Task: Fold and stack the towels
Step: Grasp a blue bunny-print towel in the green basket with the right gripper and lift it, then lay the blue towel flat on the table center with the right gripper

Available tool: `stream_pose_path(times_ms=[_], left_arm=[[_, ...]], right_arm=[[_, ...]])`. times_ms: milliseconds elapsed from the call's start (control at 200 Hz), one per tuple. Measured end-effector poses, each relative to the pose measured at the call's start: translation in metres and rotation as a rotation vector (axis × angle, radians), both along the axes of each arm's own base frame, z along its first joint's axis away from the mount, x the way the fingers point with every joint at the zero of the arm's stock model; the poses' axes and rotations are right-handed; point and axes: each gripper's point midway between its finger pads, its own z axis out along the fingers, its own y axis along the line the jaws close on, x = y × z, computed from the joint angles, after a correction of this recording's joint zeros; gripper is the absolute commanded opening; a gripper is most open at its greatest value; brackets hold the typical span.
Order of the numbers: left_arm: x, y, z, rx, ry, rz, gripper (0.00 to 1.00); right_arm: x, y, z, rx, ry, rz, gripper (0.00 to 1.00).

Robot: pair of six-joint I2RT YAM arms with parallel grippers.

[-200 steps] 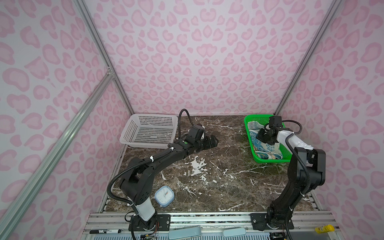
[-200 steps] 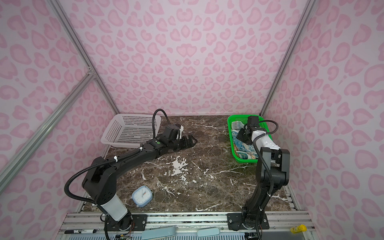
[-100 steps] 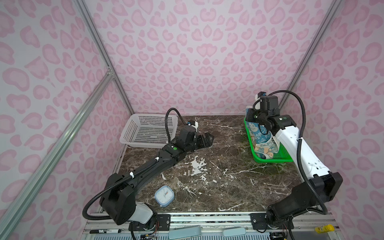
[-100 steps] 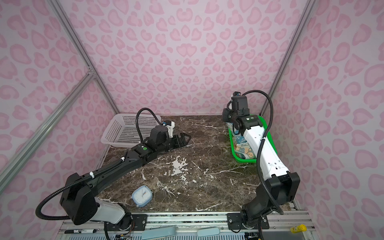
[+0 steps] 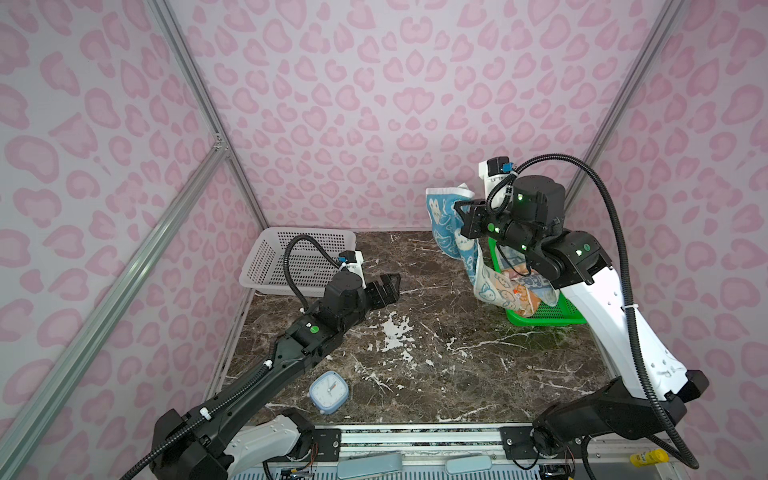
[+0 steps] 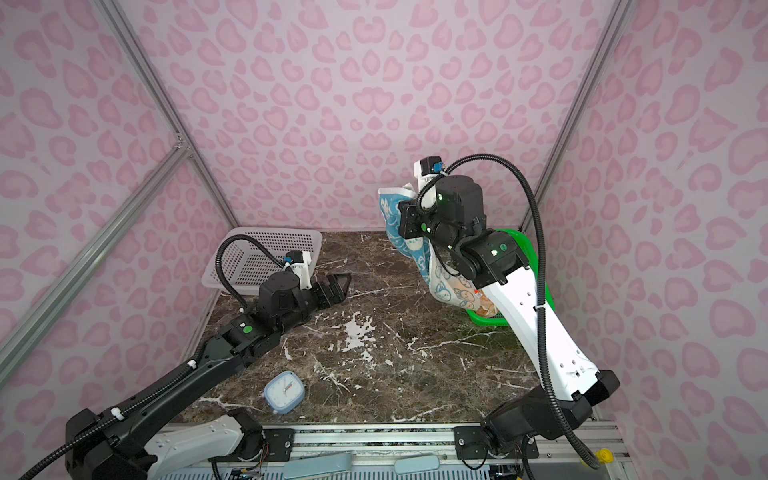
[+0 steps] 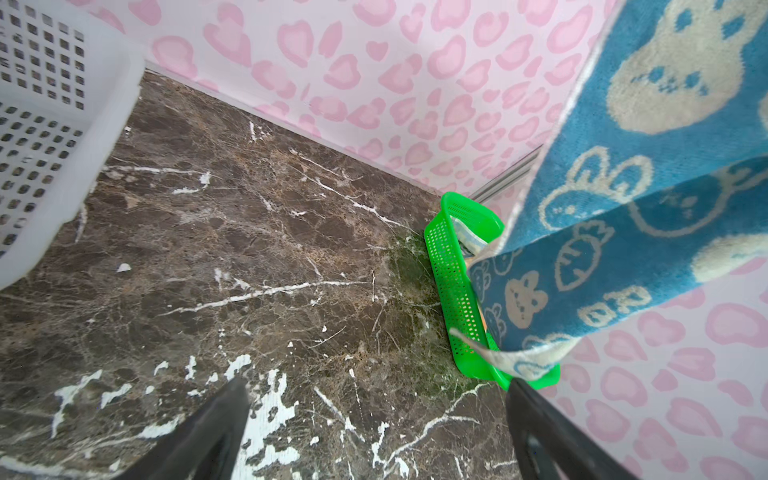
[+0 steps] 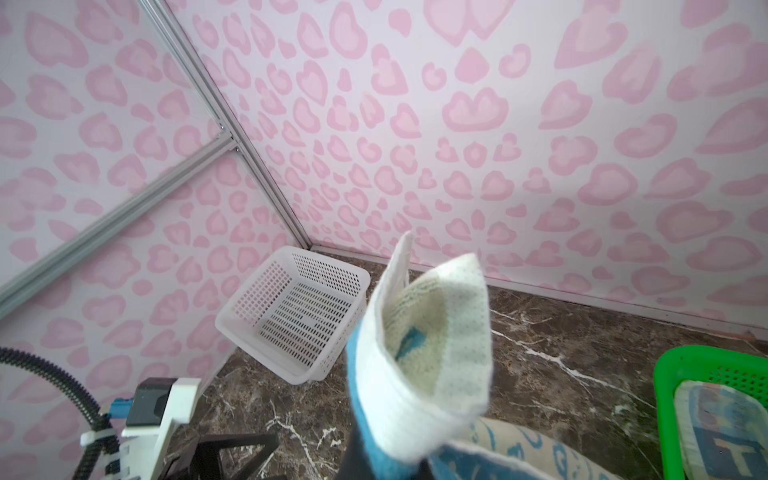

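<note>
Showing only from above, clock (image 5: 328,392) lies apart from blue towel (image 5: 440,226).

You get bright, even light from above in every view, without harsh glare. Shadows on the dark brown marble counter (image 5: 415,365) are soft and faint; the green perforated plastic basket (image 7: 455,270) tints the stone beside it green. The white slotted plastic basket (image 7: 50,137) looks washed out and smeared at the left wrist. The blue-and-cream terry towel (image 8: 419,374) is soft close to the right wrist lens; the left tool (image 7: 376,381) is dark and blurred.
</note>
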Motion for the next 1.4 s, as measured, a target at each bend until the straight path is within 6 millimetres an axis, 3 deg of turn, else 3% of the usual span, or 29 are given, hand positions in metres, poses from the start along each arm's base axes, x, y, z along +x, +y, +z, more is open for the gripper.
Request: stream_pose_path(times_ms=[230,390,475,565,625,670,730,760,810,905,975,1015,1165,1320,1400], left_arm=[[-0.001,0.006,-0.01,0.023,0.015,0.024,0.97],[0.0,0.009,-0.013,0.031,0.021,0.041,0.97],[0.001,0.01,-0.013,0.033,0.019,0.046,0.97],[0.002,0.011,-0.014,0.038,0.02,0.056,0.97],[0.002,0.012,-0.016,0.046,0.024,0.061,0.97],[0.002,0.013,-0.018,0.05,0.029,0.062,0.97],[0.002,0.014,-0.02,0.057,0.036,0.064,0.97],[0.002,0.014,-0.021,0.06,0.039,0.067,0.97],[0.002,0.015,-0.024,0.068,0.046,0.069,0.97],[0.001,0.016,-0.029,0.083,0.061,0.069,0.97],[0.001,0.017,-0.031,0.089,0.067,0.07,0.97],[0.002,0.018,-0.032,0.089,0.07,0.072,0.97],[0.012,0.029,-0.045,0.081,0.122,0.101,0.97],[0.016,0.044,-0.064,0.058,0.188,0.13,0.97],[0.012,0.052,-0.071,0.036,0.224,0.141,0.97]], right_arm=[[0.003,0.036,-0.019,0.053,0.094,0.111,0.0],[0.001,0.059,0.016,0.108,0.047,0.183,0.0],[0.017,0.055,0.011,0.112,0.057,0.173,0.0],[0.06,0.037,-0.037,0.087,0.156,0.093,0.0],[0.09,0.019,-0.091,0.052,0.264,0.029,0.0],[0.109,0.003,-0.134,0.025,0.351,-0.021,0.12],[0.132,-0.02,-0.183,0.003,0.448,-0.075,0.16],[0.143,-0.032,-0.208,-0.005,0.492,-0.1,0.23],[0.159,-0.049,-0.246,-0.023,0.56,-0.138,0.43],[0.173,-0.071,-0.291,-0.066,0.648,-0.173,0.68],[0.163,-0.067,-0.303,-0.095,0.673,-0.15,0.87],[0.15,-0.06,-0.302,-0.106,0.671,-0.13,0.92],[0.087,-0.014,-0.308,-0.167,0.664,-0.006,0.97],[0.013,0.041,-0.36,-0.228,0.751,0.138,0.98],[-0.011,0.067,-0.378,-0.217,0.789,0.193,0.98]])
